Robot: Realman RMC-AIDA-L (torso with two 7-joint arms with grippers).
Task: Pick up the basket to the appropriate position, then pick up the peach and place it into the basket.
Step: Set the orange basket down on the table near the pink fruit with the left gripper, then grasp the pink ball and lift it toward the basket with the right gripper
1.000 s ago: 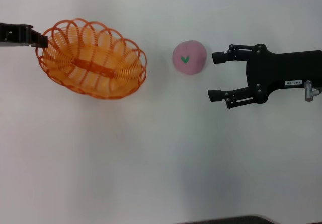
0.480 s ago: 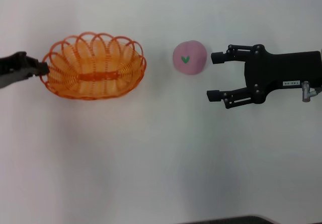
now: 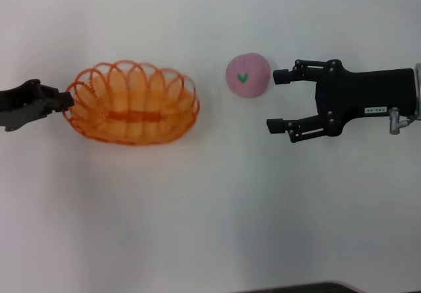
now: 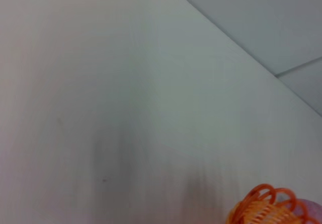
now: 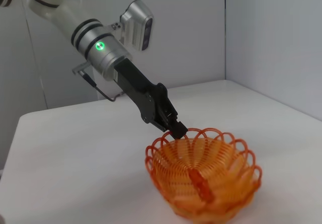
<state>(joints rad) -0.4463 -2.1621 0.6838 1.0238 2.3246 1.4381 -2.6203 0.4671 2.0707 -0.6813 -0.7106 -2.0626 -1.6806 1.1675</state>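
The orange wire basket (image 3: 133, 103) sits left of centre on the white table, level, and also shows in the right wrist view as the basket (image 5: 204, 174). My left gripper (image 3: 66, 100) is shut on the basket's left rim, seen from the other arm as the left gripper (image 5: 177, 130). A bit of the basket rim (image 4: 266, 209) shows in the left wrist view. The pink peach (image 3: 248, 75) with a green mark lies to the right of the basket. My right gripper (image 3: 277, 101) stands open just right of the peach, its upper fingertip level with it, not touching.
The white table (image 3: 210, 214) spreads wide in front of the basket and peach. Grey walls (image 5: 271, 38) stand behind the table in the right wrist view.
My left gripper has carried the basket rightward and toward the front, and the basket has levelled out. The right gripper has crept slightly left toward the peach. The peach has not moved.
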